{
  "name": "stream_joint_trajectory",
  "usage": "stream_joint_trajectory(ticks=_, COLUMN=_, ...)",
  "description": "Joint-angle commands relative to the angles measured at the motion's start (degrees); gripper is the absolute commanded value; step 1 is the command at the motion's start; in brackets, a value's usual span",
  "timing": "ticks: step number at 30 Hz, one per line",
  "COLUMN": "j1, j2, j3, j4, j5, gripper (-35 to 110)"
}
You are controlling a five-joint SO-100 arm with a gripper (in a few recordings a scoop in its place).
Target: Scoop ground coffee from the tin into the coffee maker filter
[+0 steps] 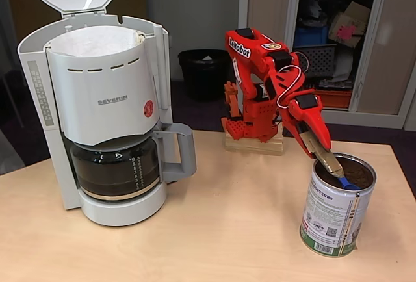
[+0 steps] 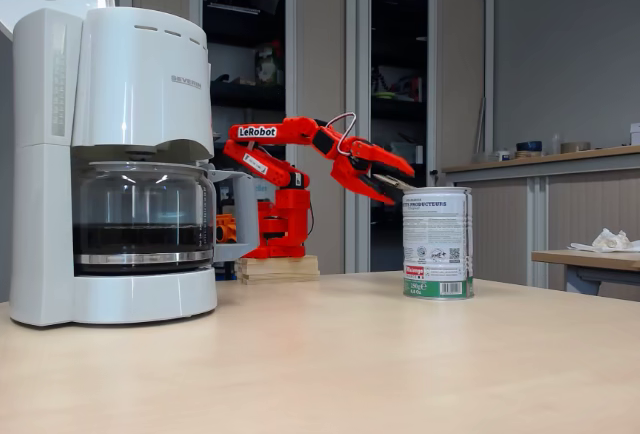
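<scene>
The tin [image 1: 335, 214] stands at the table's right, open, with dark ground coffee [image 1: 357, 170] filling it near the rim. My red gripper [image 1: 315, 142] reaches down over its left rim, closing on the beige handle of a scoop [image 1: 330, 162] whose blue bowl [image 1: 349, 184] rests in the coffee. The white coffee maker [image 1: 107, 110] stands at the left with its lid up and a white paper filter [image 1: 97, 40] in the top. From the side, the gripper [image 2: 398, 186] hangs just above the tin [image 2: 437, 244], right of the coffee maker [image 2: 110, 154].
A glass carafe [image 1: 117, 168] holding dark liquid sits in the machine. The arm's base stands on a wooden block [image 1: 255, 144] at the table's far edge. A black bin [image 1: 205, 71] is on the floor behind. Bare tabletop [image 1: 234, 217] lies between machine and tin.
</scene>
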Motion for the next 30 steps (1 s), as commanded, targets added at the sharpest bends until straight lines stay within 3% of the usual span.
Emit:
stream_joint_trajectory(ticks=1, j1=-0.44, j2=-0.97, j3=-2.90, j4=-0.88, j5=0.26, gripper=22)
stream_joint_trajectory(ticks=11, j1=-0.70, j2=-4.22, j3=-3.78, j4=-3.52, j5=1.05, gripper=18)
stream_joint_trajectory(ticks=20, j1=-0.53, j2=-3.96, j3=-2.02, j4=-6.24, j5=2.64, gripper=0)
stream_joint_trajectory(ticks=30, j1=-2.29, j2=0.18, j3=0.44, j4=-7.82, j5=-2.55, gripper=0)
